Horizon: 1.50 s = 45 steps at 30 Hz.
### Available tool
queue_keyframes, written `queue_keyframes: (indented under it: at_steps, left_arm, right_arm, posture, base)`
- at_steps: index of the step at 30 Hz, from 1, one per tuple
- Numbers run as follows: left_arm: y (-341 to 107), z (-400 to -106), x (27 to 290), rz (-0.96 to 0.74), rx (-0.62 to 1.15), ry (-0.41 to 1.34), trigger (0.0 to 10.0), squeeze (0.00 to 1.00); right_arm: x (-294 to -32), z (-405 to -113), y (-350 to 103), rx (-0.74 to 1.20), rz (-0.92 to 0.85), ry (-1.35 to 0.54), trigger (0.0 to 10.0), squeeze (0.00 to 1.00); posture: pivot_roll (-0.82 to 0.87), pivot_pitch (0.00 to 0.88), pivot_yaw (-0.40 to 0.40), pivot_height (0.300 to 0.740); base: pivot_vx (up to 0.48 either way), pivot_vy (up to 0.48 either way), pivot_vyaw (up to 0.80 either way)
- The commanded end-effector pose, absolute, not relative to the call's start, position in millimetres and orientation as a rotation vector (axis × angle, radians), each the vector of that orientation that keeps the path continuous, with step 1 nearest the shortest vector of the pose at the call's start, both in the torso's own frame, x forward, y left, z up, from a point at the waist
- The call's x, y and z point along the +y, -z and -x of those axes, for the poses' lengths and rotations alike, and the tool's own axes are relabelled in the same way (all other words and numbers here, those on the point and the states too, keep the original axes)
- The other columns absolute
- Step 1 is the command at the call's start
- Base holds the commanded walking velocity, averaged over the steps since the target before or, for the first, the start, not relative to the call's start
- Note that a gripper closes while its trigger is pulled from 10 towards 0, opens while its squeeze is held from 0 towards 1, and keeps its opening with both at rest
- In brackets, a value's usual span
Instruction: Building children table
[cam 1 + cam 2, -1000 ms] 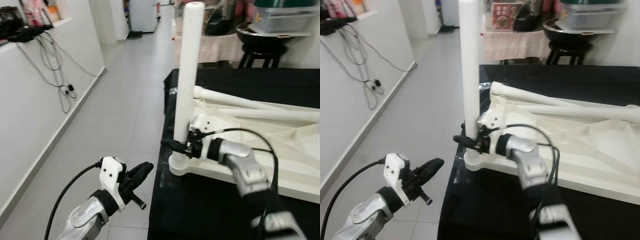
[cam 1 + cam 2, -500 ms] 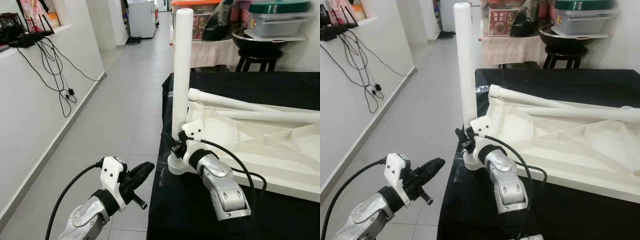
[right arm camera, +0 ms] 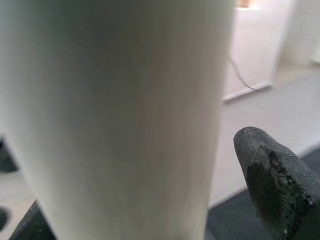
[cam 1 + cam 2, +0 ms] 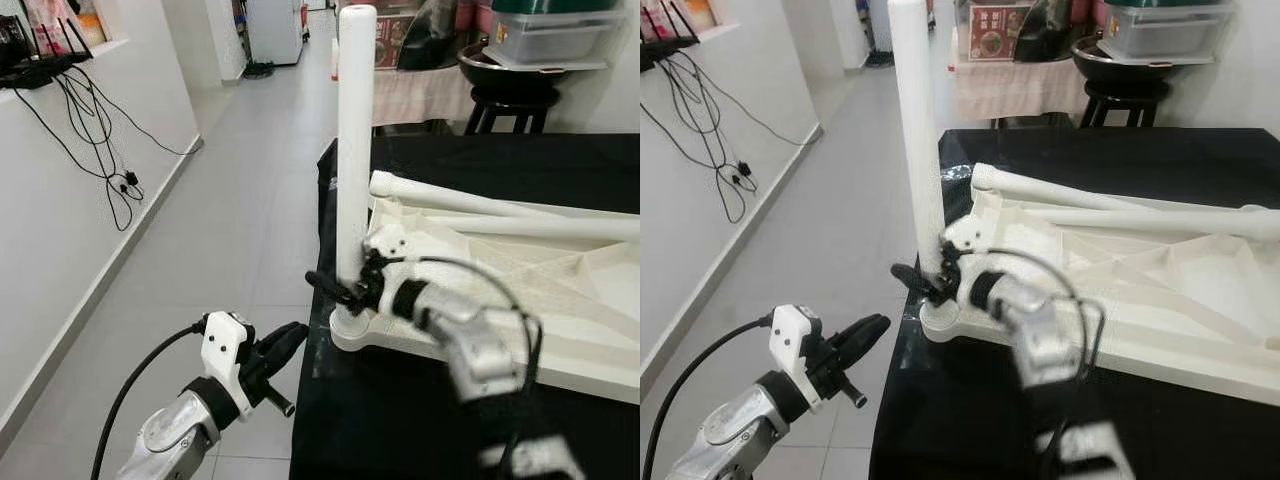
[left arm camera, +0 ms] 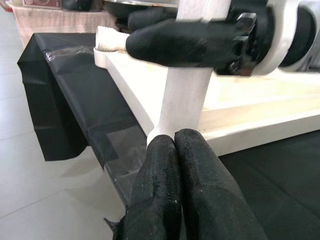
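Right wrist view: right gripper [image 4: 345, 290] fingers [image 3: 272, 180] round upright leg [image 4: 355, 150]; left wrist view: left gripper [image 5: 182, 187] fingers together.

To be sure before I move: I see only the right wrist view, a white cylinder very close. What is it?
Observer: A table leg, standing upright at a corner of the white tabletop; the right gripper is low on it.
Operator: And the left gripper?
Observer: The left gripper is beside the black table, over the floor, fingers shut, empty.
Operator: Other legs?
Observer: Two more legs lie on the tabletop.
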<state>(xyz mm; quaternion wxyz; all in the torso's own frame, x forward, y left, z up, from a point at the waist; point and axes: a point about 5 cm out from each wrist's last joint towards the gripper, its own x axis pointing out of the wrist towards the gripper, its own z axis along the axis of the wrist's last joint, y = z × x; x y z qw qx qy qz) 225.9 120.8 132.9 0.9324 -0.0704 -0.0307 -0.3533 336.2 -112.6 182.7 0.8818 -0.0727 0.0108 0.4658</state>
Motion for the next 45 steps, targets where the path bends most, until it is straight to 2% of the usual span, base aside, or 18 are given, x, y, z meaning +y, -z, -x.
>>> queue_keyframes:
  at_steps: [1,8,9,23,26,30,31,32,33,34,35,36,39,45]
  left_arm:
    - [-132.3,-222.9,124.0,0.133,-0.049,0.718,10.0,0.00]
    - [-133.0,-217.9,124.7,0.133,-0.039,0.722,10.0,0.00]
    - [-133.1,-217.2,124.6,0.133,-0.037,0.723,10.0,0.00]
    - [-133.7,-217.5,122.6,0.136,-0.035,0.722,10.0,0.00]
    - [-133.8,-218.2,121.8,0.138,-0.037,0.721,10.0,0.00]
    - [-133.8,-218.3,121.8,0.139,-0.038,0.721,10.0,0.00]
    - [-133.9,-218.6,121.9,0.139,-0.039,0.720,10.0,0.00]
    - [-133.6,-218.9,122.4,0.139,-0.039,0.719,10.0,0.00]
    - [-133.6,-218.9,122.4,0.139,-0.039,0.719,10.0,0.00]
    - [-133.7,-219.4,123.0,0.139,-0.040,0.718,10.0,0.00]
    - [-133.7,-219.4,123.0,0.139,-0.040,0.718,10.0,0.00]
    - [-134.1,-220.7,123.5,0.139,-0.042,0.718,10.0,0.00]
    - [-134.0,-221.8,124.1,0.136,-0.044,0.716,10.0,0.00]
    - [-132.2,-226.4,122.7,0.141,-0.043,0.725,10.0,0.00]
  right_arm:
    - [-106.7,-336.8,-178.5,0.050,0.181,-1.101,10.0,0.00]
    - [-113.5,-348.1,-184.1,0.072,0.202,-1.177,10.0,0.00]
    - [-115.7,-351.7,-185.2,0.072,0.197,-1.190,0.0,0.00]
    - [-125.2,-357.3,-182.6,0.084,0.175,-1.245,0.0,0.00]
    - [-128.9,-351.2,-171.0,0.095,0.150,-1.154,0.0,0.00]
    - [-129.9,-349.5,-167.9,0.095,0.137,-1.129,0.0,0.00]
    - [-128.2,-344.5,-161.6,0.106,0.129,-1.067,0.0,0.00]
    - [-120.3,-339.2,-152.9,0.113,0.097,-0.908,0.0,0.00]
    - [-120.3,-339.2,-152.9,0.113,0.097,-0.908,0.0,0.00]
    - [-113.4,-330.7,-141.4,0.133,0.033,-0.622,0.0,0.00]
    - [-113.4,-330.7,-141.4,0.133,0.033,-0.622,0.0,0.00]
    - [-103.3,-314.1,-133.2,0.152,-0.002,-0.479,0.0,0.00]
    - [-96.5,-305.8,-133.5,0.137,0.023,-0.436,0.0,0.00]
    - [-95.6,-315.7,-140.7,0.131,0.034,-0.460,0.0,0.00]
  posture:
    - [0.04,0.047,0.047,0.740]
    - [0.06,0.068,0.052,0.740]
    - [0.06,0.070,0.052,0.740]
    - [0.05,0.068,0.044,0.740]
    - [0.04,0.065,0.037,0.740]
    - [0.04,0.065,0.037,0.740]
    - [0.03,0.066,0.035,0.740]
    - [0.03,0.065,0.022,0.740]
    - [0.03,0.065,0.022,0.740]
    - [0.02,0.064,0.020,0.740]
    - [0.02,0.064,0.020,0.740]
    - [0.02,0.067,0.032,0.740]
    - [0.01,0.064,0.038,0.740]
    - [0.00,0.034,0.027,0.740]
  base:
    - [0.000,0.000,0.00]
    - [0.000,0.000,0.00]
    - [0.000,0.000,0.00]
    - [0.000,0.000,0.00]
    - [0.000,0.000,0.00]
    - [0.000,0.000,0.00]
    - [0.000,0.000,0.00]
    - [0.000,0.000,0.00]
    - [0.000,0.000,0.00]
    - [0.000,0.000,0.00]
    - [0.000,0.000,0.00]
    - [0.000,0.000,0.00]
    - [0.000,0.000,0.00]
    - [0.000,0.000,0.00]
